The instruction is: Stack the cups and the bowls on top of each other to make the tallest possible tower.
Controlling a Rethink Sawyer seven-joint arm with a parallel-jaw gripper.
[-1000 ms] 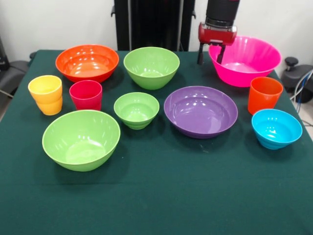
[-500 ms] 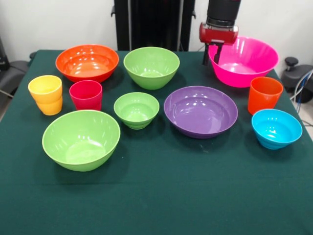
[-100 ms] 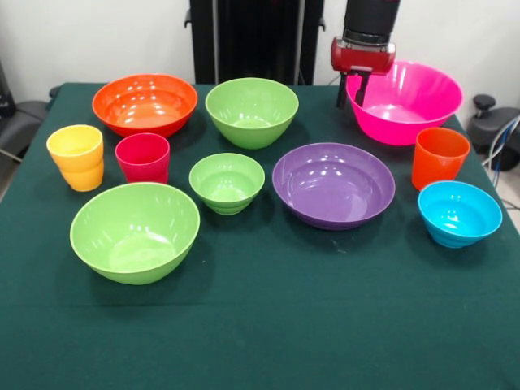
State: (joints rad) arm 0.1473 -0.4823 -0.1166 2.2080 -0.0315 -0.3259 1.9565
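Note:
My gripper [image 3: 351, 91] comes down at the far right and is shut on the left rim of the hot pink bowl [image 3: 410, 101], one finger outside, one inside. The purple bowl [image 3: 333, 184] lies in front of it. An orange bowl [image 3: 145, 103] and a large lime green bowl [image 3: 252, 110] stand along the far side. A small green bowl [image 3: 227, 182] sits mid-table and another large green bowl [image 3: 135, 231] nearer left. The yellow cup [image 3: 76, 157] and red cup [image 3: 143, 158] stand at the left. At the right are the orange cup [image 3: 439, 157] and sky blue bowl [image 3: 459, 213]. Nothing is stacked.
Everything rests on a dark green tablecloth [image 3: 268, 325], with its widest bare stretch along the near edge. Black equipment [image 3: 487, 114] and cables sit just off the table's right side, and a dark object [image 3: 16, 122] off the left.
The gripper's fingers have drawn together onto the pink bowl's rim, and the bowl has shifted a little. The other cups and bowls have not moved.

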